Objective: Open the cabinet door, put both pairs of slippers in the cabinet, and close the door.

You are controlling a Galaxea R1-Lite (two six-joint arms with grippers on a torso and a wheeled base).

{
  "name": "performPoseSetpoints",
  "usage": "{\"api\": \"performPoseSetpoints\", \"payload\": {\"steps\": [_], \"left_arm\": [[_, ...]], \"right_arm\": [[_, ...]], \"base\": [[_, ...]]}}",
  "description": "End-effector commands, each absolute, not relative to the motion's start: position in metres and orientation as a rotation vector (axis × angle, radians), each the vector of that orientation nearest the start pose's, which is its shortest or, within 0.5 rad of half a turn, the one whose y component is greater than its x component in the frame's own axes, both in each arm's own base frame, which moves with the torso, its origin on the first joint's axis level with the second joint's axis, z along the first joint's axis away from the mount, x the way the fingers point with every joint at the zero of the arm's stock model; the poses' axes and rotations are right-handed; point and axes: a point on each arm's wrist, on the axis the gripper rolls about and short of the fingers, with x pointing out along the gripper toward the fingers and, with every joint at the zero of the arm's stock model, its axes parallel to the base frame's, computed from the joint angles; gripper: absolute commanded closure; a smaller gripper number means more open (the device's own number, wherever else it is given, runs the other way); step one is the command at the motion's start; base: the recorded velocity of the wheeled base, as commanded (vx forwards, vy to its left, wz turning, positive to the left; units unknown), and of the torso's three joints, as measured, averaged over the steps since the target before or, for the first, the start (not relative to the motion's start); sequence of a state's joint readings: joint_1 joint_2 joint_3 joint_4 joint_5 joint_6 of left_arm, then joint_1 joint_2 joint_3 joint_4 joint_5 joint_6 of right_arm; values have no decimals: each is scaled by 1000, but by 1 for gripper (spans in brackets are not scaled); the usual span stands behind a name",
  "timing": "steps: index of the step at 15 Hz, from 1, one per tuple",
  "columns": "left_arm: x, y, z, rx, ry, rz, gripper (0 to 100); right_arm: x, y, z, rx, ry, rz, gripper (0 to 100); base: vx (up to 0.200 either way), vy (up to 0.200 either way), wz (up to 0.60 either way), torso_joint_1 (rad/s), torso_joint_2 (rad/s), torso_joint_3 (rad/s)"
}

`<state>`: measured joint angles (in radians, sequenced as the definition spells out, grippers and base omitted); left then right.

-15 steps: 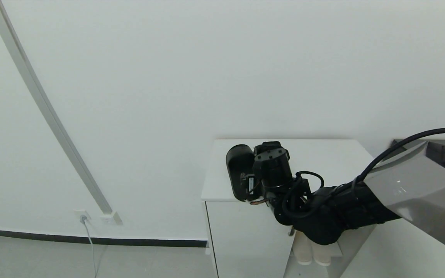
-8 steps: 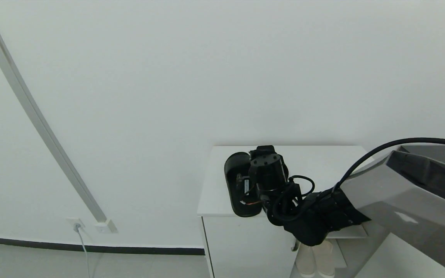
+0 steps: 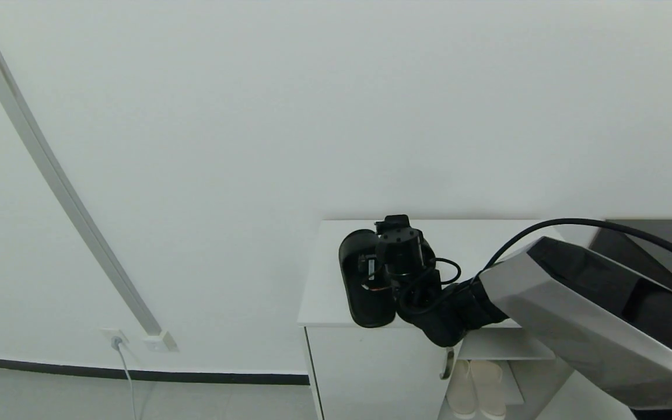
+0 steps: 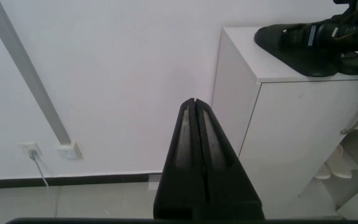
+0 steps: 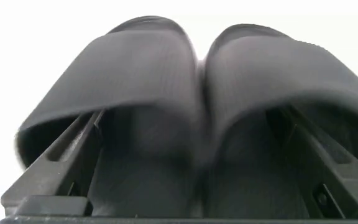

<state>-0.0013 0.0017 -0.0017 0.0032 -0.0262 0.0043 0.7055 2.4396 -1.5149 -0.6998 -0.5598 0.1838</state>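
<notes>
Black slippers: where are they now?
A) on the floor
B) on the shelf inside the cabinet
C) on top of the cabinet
C: the black slippers lie on the white top of the cabinet, near its front corner, with the open right gripper at them.

We find no legible text, number or sign on the cabinet (image 3: 371, 373), the black slippers (image 3: 356, 283) or the wall (image 3: 312, 116).
</notes>
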Motion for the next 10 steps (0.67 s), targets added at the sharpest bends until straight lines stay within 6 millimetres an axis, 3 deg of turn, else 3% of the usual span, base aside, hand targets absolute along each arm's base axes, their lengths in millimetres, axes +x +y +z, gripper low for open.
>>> {"api": "performPoseSetpoints", "payload": {"steps": [1, 4, 5, 10], "left_arm": [[-23, -1, 76, 5, 3, -28, 100], [-23, -1, 76, 5, 3, -28, 100], [-23, -1, 76, 5, 3, -28, 100], [-23, -1, 76, 3, 3, -26, 100]], "right_arm": [[388, 311, 71, 47, 194, 122, 0], [389, 311, 73, 36, 186, 123, 0], [390, 311, 72, 37, 184, 123, 100], [388, 310, 74, 38, 183, 120, 100]], "base": [[0, 0, 0, 0, 0, 0], [0, 0, 0, 0, 0, 0], [0, 0, 0, 0, 0, 0], [0, 0, 0, 0, 0, 0]]}}
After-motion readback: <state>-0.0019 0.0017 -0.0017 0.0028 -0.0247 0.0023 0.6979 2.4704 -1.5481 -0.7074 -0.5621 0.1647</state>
